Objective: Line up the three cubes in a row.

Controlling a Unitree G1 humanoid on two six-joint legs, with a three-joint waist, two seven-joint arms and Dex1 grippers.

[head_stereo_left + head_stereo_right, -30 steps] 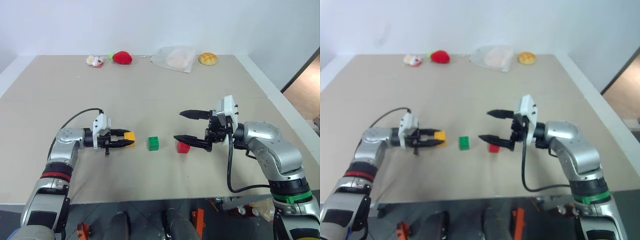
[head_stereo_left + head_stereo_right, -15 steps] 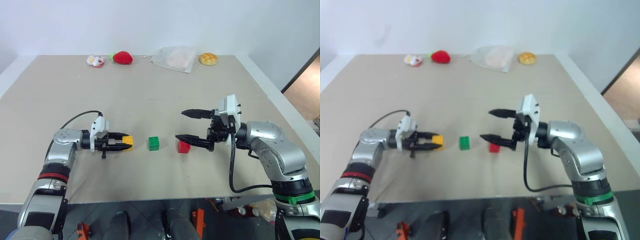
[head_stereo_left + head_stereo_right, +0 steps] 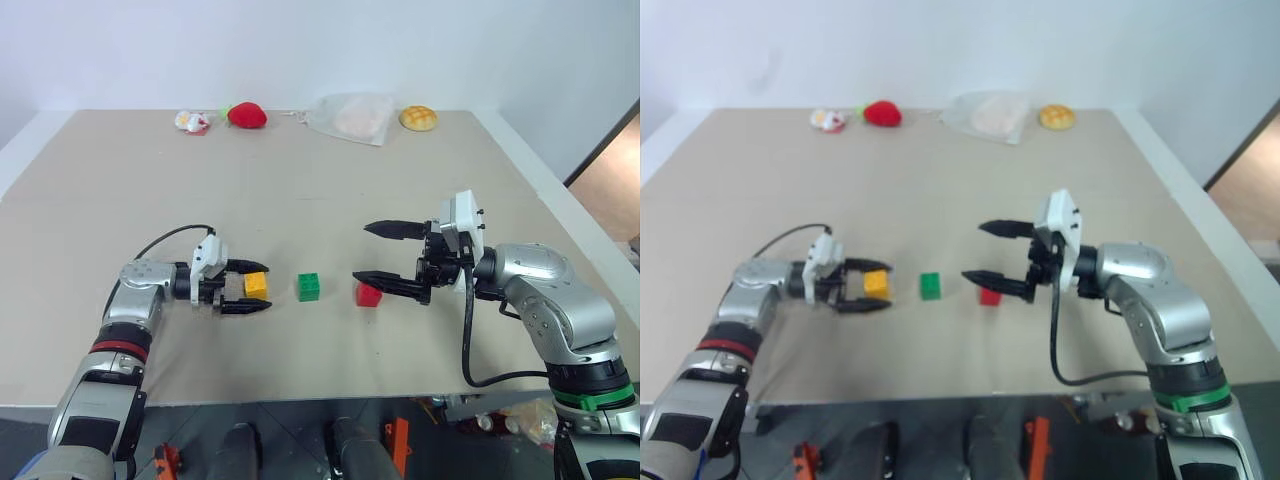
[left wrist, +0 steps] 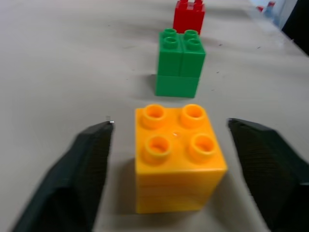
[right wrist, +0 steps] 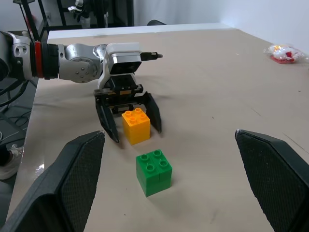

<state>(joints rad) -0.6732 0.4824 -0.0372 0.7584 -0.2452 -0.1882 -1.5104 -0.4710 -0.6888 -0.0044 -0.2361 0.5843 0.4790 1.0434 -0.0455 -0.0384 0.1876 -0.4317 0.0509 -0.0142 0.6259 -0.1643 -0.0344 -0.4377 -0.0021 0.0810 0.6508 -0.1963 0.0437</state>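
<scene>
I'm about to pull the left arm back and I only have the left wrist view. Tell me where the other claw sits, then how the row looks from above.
Observer: The right claw hangs open over the table by the red studded plastic cube. Its lower finger runs above that cube. They do not touch.
Operator: Now the row.
Observer: From the head, the yellow-orange studded plastic cube, the green studded plastic cube and the red one lie in one line across the table, each apart from the next.
Operator: List what else is on the table.
Observer: Along the far edge are a red strawberry toy, a clear plastic bag and a round yellow bun.
</scene>
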